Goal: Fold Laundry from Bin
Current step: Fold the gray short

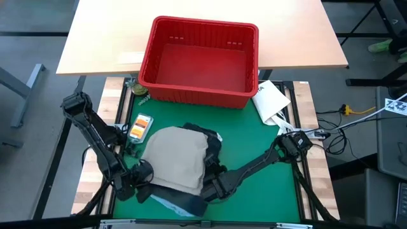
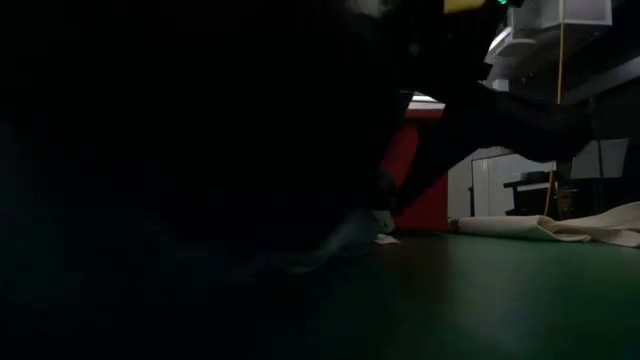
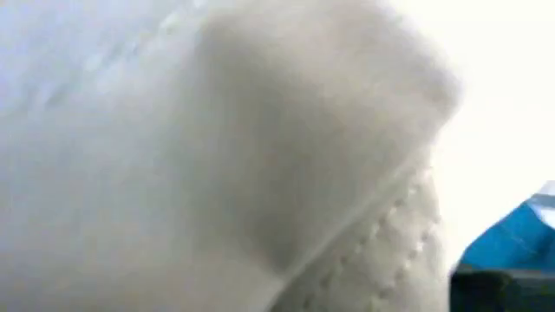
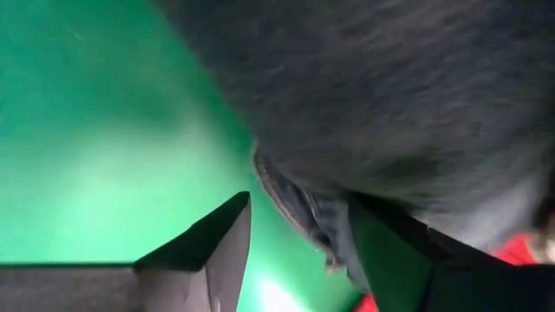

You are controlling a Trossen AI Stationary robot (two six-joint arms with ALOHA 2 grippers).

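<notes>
A stack of laundry lies on the green mat [image 1: 267,191]. Tan khaki trousers [image 1: 175,159] are on top, dark blue denim [image 1: 211,145] shows under them at the right, and a light blue garment [image 1: 166,203] pokes out at the near edge. The red bin [image 1: 200,60] stands behind it with nothing showing inside. My left gripper [image 1: 143,180] is at the stack's near left corner; its wrist view is filled by pale cloth [image 3: 260,156]. My right gripper [image 1: 213,189] is at the near right corner, open, with the denim's seamed edge [image 4: 299,201] between its fingers. My right gripper's fingers [image 4: 217,251] stand on either side of the denim's seamed edge [image 4: 286,195], coming in slanting down from the table's right. The denim lies over the mat. I cannot tell whether a finger touches the cloth.
A white flat packet [image 1: 270,100] lies on the mat right of the bin. A small orange packet [image 1: 140,126] lies left of the stack. Cables [image 1: 331,127] run off at the right. The low view is mostly blocked by the dark laundry.
</notes>
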